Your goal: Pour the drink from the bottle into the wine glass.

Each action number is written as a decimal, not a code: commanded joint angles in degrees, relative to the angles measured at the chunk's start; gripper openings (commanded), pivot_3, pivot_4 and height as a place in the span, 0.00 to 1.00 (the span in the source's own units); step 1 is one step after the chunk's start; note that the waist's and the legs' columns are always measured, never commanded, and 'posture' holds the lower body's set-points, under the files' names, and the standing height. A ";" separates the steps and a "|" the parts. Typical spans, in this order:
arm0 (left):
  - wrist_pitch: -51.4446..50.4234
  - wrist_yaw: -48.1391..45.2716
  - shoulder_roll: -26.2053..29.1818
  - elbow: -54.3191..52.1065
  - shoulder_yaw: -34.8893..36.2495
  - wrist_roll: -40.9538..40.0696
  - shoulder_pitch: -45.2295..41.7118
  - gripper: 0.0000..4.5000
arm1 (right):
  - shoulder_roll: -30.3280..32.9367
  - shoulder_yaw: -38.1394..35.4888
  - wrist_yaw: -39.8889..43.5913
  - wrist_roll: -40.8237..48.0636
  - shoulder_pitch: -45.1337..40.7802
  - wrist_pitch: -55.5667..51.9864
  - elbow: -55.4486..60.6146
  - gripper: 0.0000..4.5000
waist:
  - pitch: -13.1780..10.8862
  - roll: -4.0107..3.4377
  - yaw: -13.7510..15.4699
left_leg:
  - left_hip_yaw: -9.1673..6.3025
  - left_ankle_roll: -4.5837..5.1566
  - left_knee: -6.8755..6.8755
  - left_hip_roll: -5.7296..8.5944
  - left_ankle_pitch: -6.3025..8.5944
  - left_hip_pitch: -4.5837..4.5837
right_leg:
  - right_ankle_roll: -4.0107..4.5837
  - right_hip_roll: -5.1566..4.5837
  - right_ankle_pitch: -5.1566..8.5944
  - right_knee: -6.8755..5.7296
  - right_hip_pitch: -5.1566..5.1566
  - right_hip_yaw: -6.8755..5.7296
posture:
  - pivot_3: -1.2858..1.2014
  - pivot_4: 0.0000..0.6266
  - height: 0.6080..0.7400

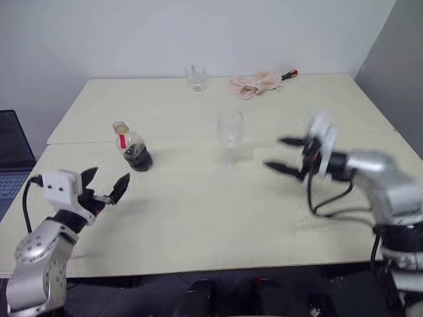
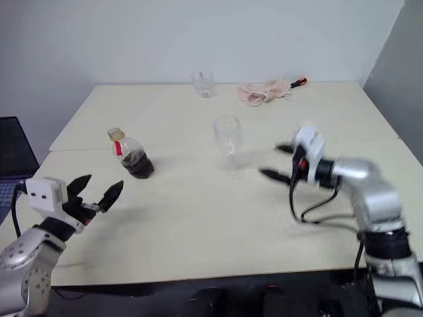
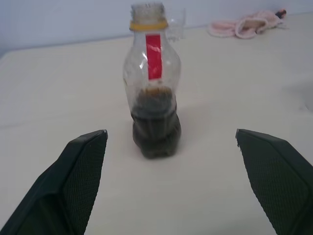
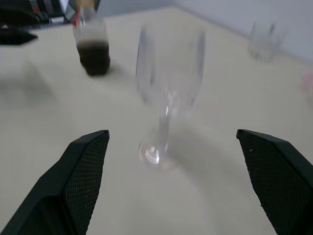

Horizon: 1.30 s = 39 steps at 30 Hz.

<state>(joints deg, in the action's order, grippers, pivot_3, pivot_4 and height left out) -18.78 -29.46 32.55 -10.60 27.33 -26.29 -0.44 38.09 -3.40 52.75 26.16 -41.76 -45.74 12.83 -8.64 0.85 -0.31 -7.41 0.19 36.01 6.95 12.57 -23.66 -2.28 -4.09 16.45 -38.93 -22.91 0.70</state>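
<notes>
I've got both arms up over the table [image 1: 198, 218] and nothing is in hand yet. My left gripper [image 1: 104, 185] hangs at about eight o'clock on the tabletop, its two black fingers spread wide, aimed toward the bottle [image 1: 133, 148]. The bottle stands upright just beyond those fingers, at roughly ten o'clock from table centre, apart from them, no contact. In the left wrist view the neck looks open above the yellow ring, though I can't be sure the cap is off. The drink [image 3: 155, 125] sits dark in the lower part of the bottle, well short of full.

The wine glass [image 1: 229, 137] stands upright near the centre, a touch toward twelve o'clock, and it looks empty. My right gripper [image 1: 283, 155] is at three o'clock from the glass, fingers wide apart and pointing at it, near but not touching; the arm is smeared in the head views, so I'm hedging on exactly how close it is.

At the far edge, around twelve o'clock, sit a short tumbler [image 1: 195, 76] and a pink cloth [image 1: 254, 83]; neither matters here.

I judge this the approach step: pouring hasn't begun. Next move calls for easing the left fingers around the bottle's rounded body, closing firmly on it, then lifting and carrying it over the glass rim before tipping.
</notes>
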 commanded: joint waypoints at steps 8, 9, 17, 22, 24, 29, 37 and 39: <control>5.00 -4.90 3.91 19.90 -6.84 5.36 -15.47 1.00 | 0.05 7.02 4.75 5.51 -10.75 -3.64 3.58 0.99 | -0.01 0.24 -0.01 | 0.17 -0.21 0.10 -0.09 -0.09 -0.26 | 0.05 0.05 0.00 -0.04 -0.22 0.11 | 0.52 0.24 1.00; 5.64 -5.40 3.96 21.49 -7.00 5.52 -16.48 1.00 | -0.03 7.11 4.77 5.62 -10.87 -3.65 3.62 0.99 | -0.01 0.25 -0.01 | 0.16 -0.15 0.10 -0.10 -0.06 -0.26 | 0.06 0.05 -0.01 -0.05 -0.24 0.09 | 0.52 0.24 1.00; 11.60 -9.39 4.45 35.06 -11.34 9.56 -25.21 1.00 | 0.83 7.95 4.90 5.36 -10.64 -3.50 4.90 0.99 | -0.01 0.26 -0.10 | 0.16 -0.24 0.09 -0.11 -0.11 -0.26 | 0.06 0.05 -0.01 -0.06 -0.27 0.09 | 0.52 0.24 1.00; 15.86 -11.39 3.22 42.11 -13.65 11.40 -29.33 1.00 | 1.33 7.80 4.34 5.62 -10.45 -4.05 6.14 0.99 | -0.01 0.26 -0.20 | 0.16 -0.25 0.08 -0.12 -0.12 -0.27 | 0.06 0.06 -0.01 -0.08 -0.30 0.08 | 0.52 0.24 1.00; 17.70 -12.12 2.67 45.44 -14.24 11.92 -31.46 1.00 | 1.58 7.88 4.11 5.49 -10.37 -4.16 6.49 0.99 | -0.01 0.27 -0.19 | 0.15 -0.25 0.10 -0.12 -0.12 -0.28 | 0.06 0.06 -0.01 -0.08 -0.30 0.07 | 0.52 0.24 1.00; 21.80 -11.31 1.65 53.03 -16.07 14.65 -37.68 0.79 | 2.62 7.88 3.43 5.17 -9.85 -4.83 7.67 1.00 | -0.02 0.30 -0.17 | 0.15 -0.25 0.12 -0.11 -0.12 -0.31 | 0.05 0.06 -0.02 -0.09 -0.30 0.07 | 0.52 0.24 1.00; 25.72 -11.42 2.87 57.56 -16.61 16.58 -40.43 0.35 | 4.36 6.31 0.22 4.65 -7.29 -5.90 10.24 1.00 | -0.02 0.32 -0.34 | 0.15 -0.25 0.12 -0.11 -0.12 -0.32 | 0.05 0.07 -0.02 -0.10 -0.32 0.08 | 0.52 0.24 1.00; 26.01 -11.60 4.19 56.60 -16.73 17.10 -40.98 0.34 | 4.81 4.90 -0.96 4.83 -4.61 -5.65 11.29 1.00 | -0.04 0.38 -0.36 | 0.15 -0.25 0.12 -0.11 -0.12 -0.32 | 0.05 0.07 -0.02 -0.10 -0.32 0.08 | 0.52 0.24 1.00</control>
<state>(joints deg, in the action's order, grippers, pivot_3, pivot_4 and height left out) 5.69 -40.97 34.32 47.54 10.28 -9.86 -39.66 42.16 4.41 53.00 30.54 -47.16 -51.88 22.00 -8.68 1.22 -0.67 -7.26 -0.06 36.13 6.84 12.45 -23.99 -2.23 -4.02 16.43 -39.03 -23.23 0.77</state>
